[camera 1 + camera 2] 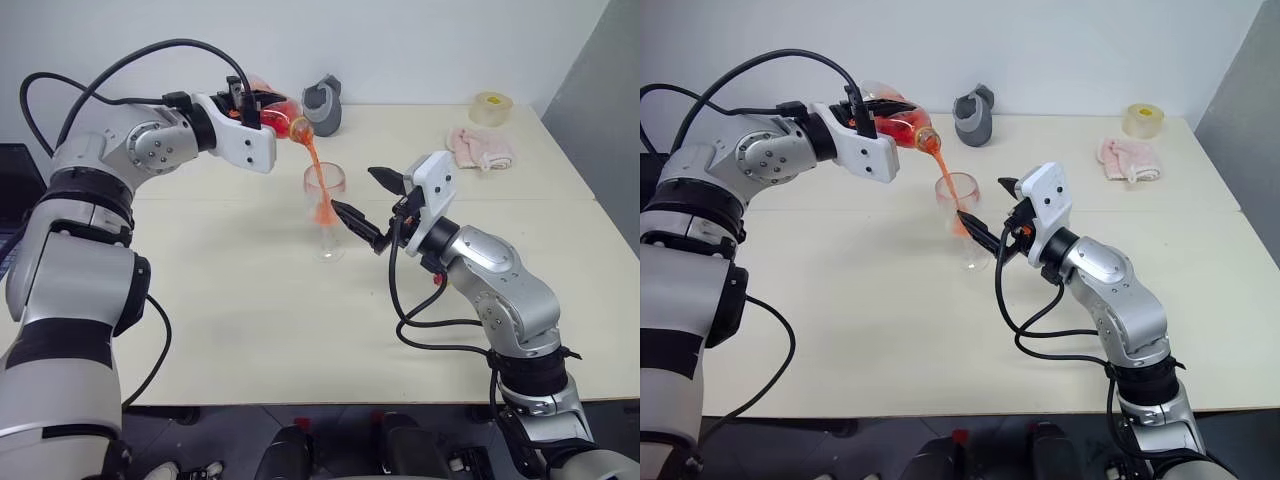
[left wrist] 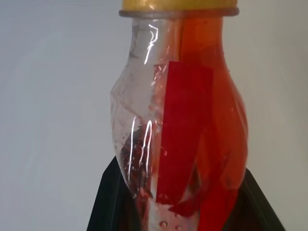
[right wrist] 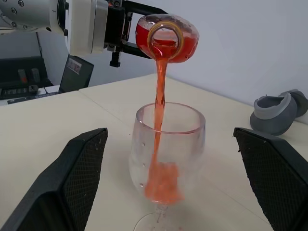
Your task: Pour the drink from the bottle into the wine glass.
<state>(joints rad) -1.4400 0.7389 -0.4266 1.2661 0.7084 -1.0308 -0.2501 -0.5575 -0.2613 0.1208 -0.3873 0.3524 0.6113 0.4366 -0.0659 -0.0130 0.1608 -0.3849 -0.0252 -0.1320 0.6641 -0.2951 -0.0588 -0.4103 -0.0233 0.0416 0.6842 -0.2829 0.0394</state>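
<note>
The left gripper (image 1: 268,112), sitting in the upper left of the frame in the head views, is clamping its two black fingers (image 2: 108,202) tight around the bottle (image 1: 902,122), which is lying tipped over nearly on its side with its open mouth aimed toward the centre of the frame. The drink (image 3: 160,91) is streaming out in a thin bright red thread from the bottle's mouth, falling straight into the wine glass (image 1: 325,212), which is standing upright on the cream table (image 1: 250,320) just above mid-frame. Red liquid is pooling in the bottom of the bowl, and more is sitting inside the tilted bottle beside its red label (image 2: 185,130). The right gripper (image 1: 365,208), coming in from the right of centre, is holding its fingers (image 3: 79,173) spread wide, one on each side of the glass bowl and clear of it. Toward the top of the frame, behind the glass, a grey rounded object (image 1: 323,104) is resting on the table; in the upper right, a roll of tape (image 1: 490,107) is sitting near the far edge with a pink cloth (image 1: 481,148) crumpled just below it.
</note>
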